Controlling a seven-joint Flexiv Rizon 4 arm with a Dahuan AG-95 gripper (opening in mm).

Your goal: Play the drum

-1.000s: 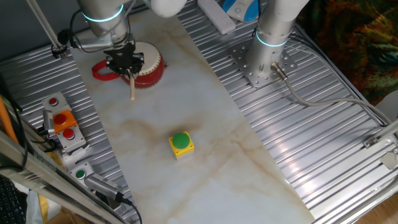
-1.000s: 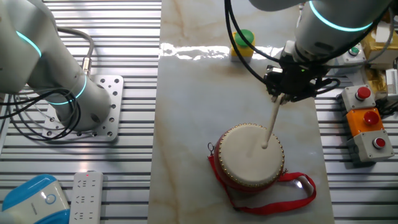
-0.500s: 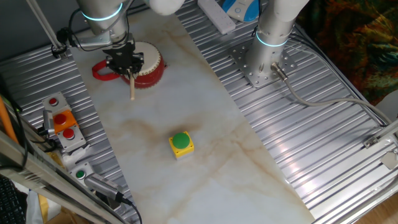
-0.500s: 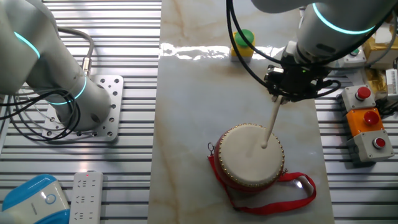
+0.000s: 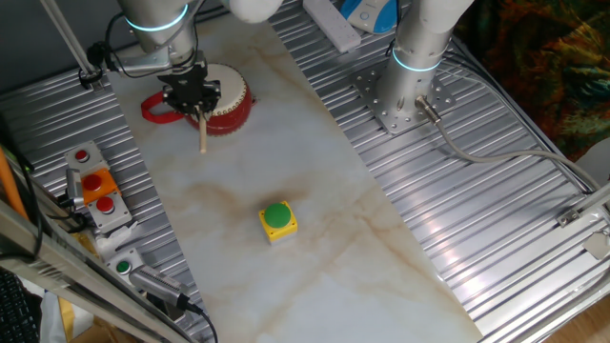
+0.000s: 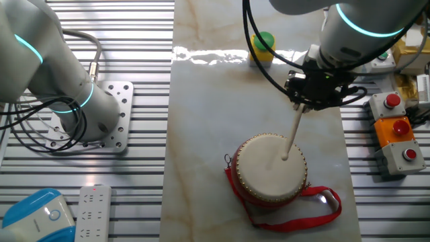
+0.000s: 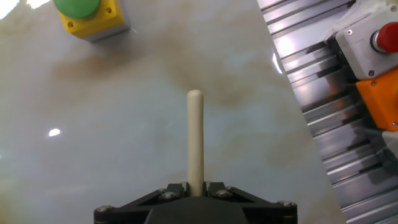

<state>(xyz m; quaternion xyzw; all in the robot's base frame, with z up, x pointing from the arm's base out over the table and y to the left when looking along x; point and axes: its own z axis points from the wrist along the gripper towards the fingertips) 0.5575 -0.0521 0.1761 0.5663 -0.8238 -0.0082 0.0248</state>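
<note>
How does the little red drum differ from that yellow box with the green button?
The drum is round with red sides and a cream top; the yellow box is squarish with a green button on top. The drum looks clearly larger than the box. The drum has a stick held by the gripper in the air beside it; nothing is near the box. Both sit on the marble tabletop.

Drum (image 6: 270,169) on table (image 6: 201,134), stick (image 6: 291,138) in the air beside it.

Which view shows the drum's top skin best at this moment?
The other fixed view: the drum shows its whole cream skin, with the stick held by the pincer in front of it. In one fixed view the drum is small and partly hidden behind the pincer. The hand view shows no drum at all.
</note>
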